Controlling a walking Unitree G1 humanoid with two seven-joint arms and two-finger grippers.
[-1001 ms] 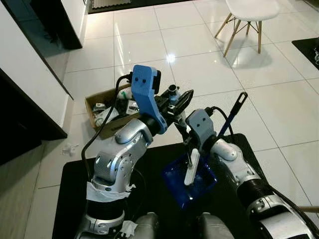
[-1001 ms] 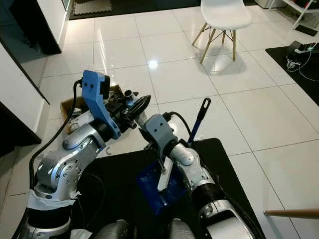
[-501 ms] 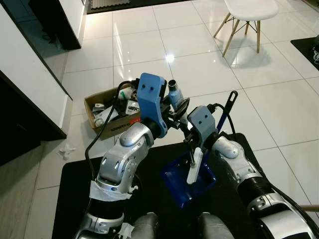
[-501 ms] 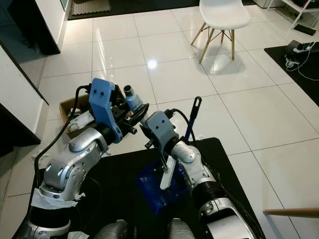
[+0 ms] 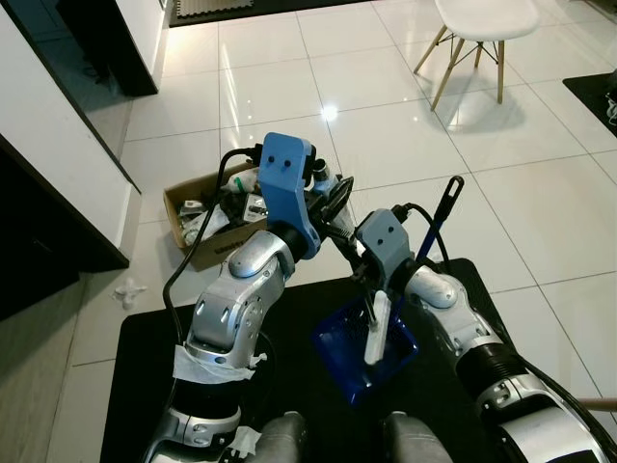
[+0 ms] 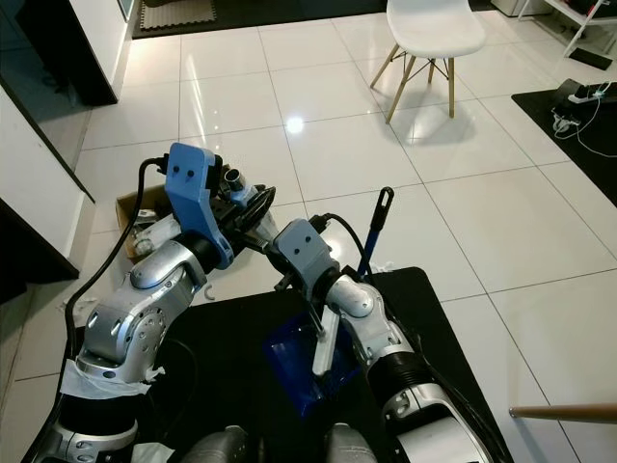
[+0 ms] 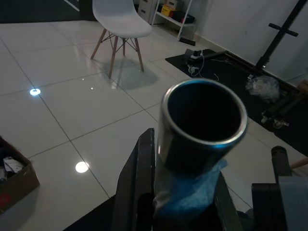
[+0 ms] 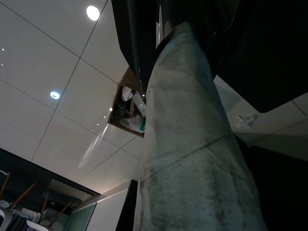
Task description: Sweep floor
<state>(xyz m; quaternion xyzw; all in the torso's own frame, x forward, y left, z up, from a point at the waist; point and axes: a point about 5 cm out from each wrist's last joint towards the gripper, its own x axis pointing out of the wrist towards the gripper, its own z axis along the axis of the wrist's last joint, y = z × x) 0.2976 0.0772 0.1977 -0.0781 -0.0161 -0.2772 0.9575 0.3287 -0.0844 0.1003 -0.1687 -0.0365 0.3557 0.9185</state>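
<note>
**Two arms hold a broom handle above a dustpan and a black mat**

We look down from the robot's head at a glossy white tiled floor (image 5: pixel 386 145); at far left a dark cabinet (image 5: pixel 39 193) edges the scene; beside it an open cardboard box (image 5: pixel 207 217) full of small clutter sits on the tiles, with a crumpled bit of white paper (image 5: pixel 128 291) lying near it on the floor.

Moving right, we see the left arm raised, its blue wrist housing upright; the left end effector (image 5: pixel 333 198) has its two black fingers pinched on a metal tube (image 7: pixel 202 125), the broom handle, whose open round end faces the wrist camera; blue tape wraps the tube just below that end.

Further right, the right end effector (image 5: pixel 371 289) points nearly level; its fingers are clamped on the pale, whitish handle (image 8: pixel 192 144) of the broom; a blue dustpan (image 5: pixel 362 347) rests on a black mat (image 5: pixel 289 328) that lies under the robot's feet; a thin dark rod with a looped end (image 5: pixel 443 207) rises diagonally behind the right forearm.

At upper right a white chair (image 5: pixel 477 39) with wooden legs stands on the tiles, well apart from both arms.
</note>
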